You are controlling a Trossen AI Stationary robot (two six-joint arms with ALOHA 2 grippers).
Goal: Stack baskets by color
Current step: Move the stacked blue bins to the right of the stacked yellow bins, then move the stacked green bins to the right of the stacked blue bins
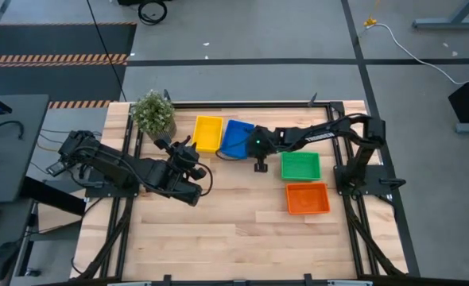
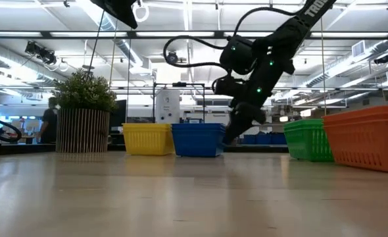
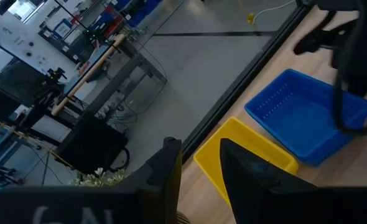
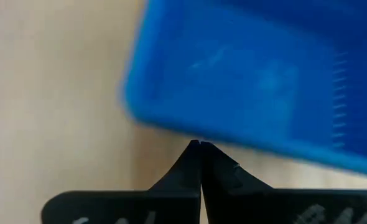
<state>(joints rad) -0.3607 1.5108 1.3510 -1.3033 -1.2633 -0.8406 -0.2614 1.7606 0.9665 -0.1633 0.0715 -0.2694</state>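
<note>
Fingers of right gripper (image 4: 199, 144) pinched together beside blue basket (image 4: 258, 74)

Right gripper (image 4: 199, 144): black, fingertips pressed together at the rim of the blue basket (image 1: 237, 137), a saturated blue with fine slotted mesh on the sides. Beyond that, the yellow basket (image 1: 208, 132), plain bright yellow. In front of the gripper's arm, the green basket (image 1: 300, 165), then the orange basket (image 1: 307, 198), vivid orange with ribbed sides. Table (image 1: 218, 230): pale wood planks. Plant (image 1: 153, 113): grey-green foliage, vertically striped pot. Left gripper (image 3: 199, 165): black.
</note>
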